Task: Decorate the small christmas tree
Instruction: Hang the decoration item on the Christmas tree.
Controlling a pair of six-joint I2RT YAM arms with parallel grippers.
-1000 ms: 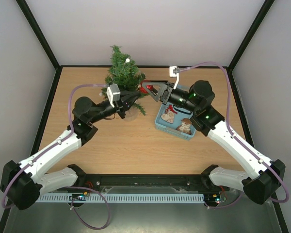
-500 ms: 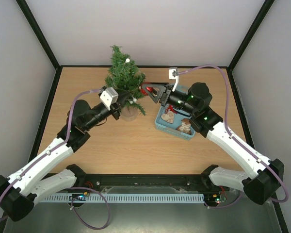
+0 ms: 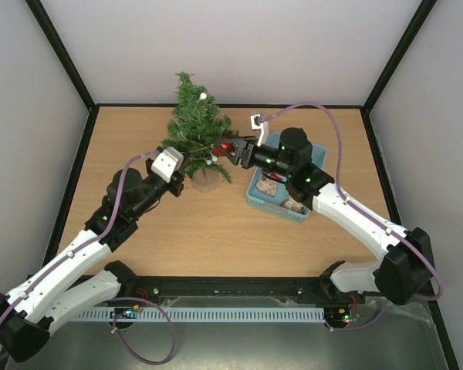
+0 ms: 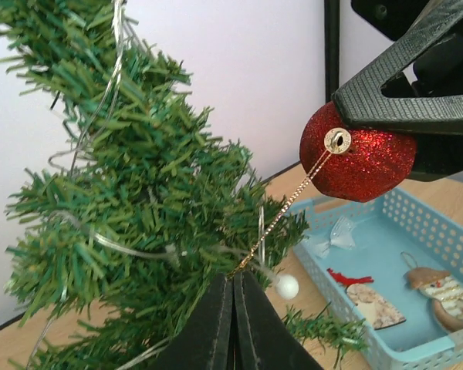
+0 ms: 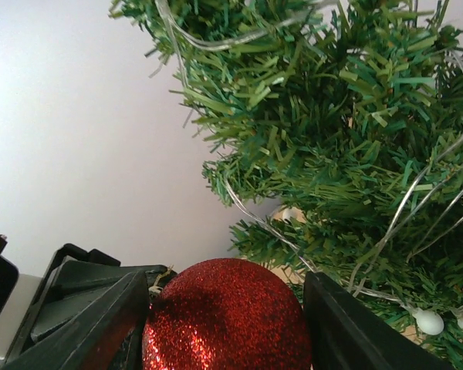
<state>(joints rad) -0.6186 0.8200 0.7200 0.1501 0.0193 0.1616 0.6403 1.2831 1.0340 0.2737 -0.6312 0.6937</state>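
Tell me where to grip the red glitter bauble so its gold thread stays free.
Grip the red bauble across its round middle, coming from the side away from the small christmas tree, as the right tool does now. That leaves the cap and gold thread facing the tree, where the shut left tool pinches the thread.

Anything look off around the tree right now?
Nothing stands out. The tree stands upright, the right pincer grips the red ball, the left pincer pinches its gold thread, and the spare ornaments lie inside the basket.
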